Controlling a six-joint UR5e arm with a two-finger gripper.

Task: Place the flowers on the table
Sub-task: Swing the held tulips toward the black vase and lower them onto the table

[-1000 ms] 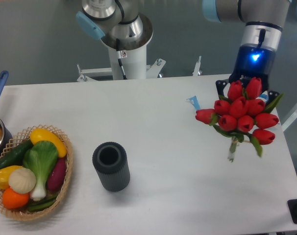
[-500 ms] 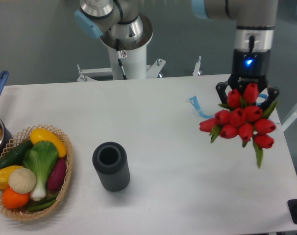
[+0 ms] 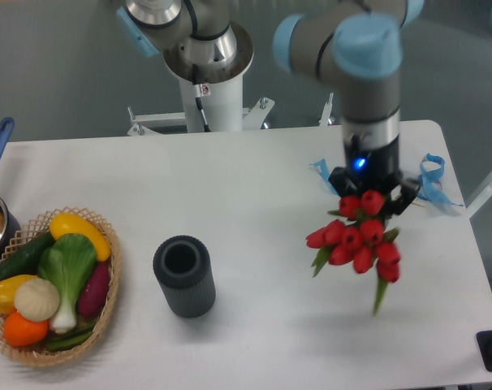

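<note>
Fixed camera: the hand (image 3: 368, 197) grips the flowers (image 3: 356, 241) at their top, red buds hanging below it over the right part of the tabletop (image 3: 254, 171). Blue ribbon (image 3: 431, 179) lies beside; a dark vase (image 3: 183, 275) stands left.

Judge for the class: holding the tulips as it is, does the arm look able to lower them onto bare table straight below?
Probably yes. The gripper holds the flowers over a bare stretch of the table. The dark cylinder stands well off to one side, and the blue ribbon scraps lie farther back.
</note>
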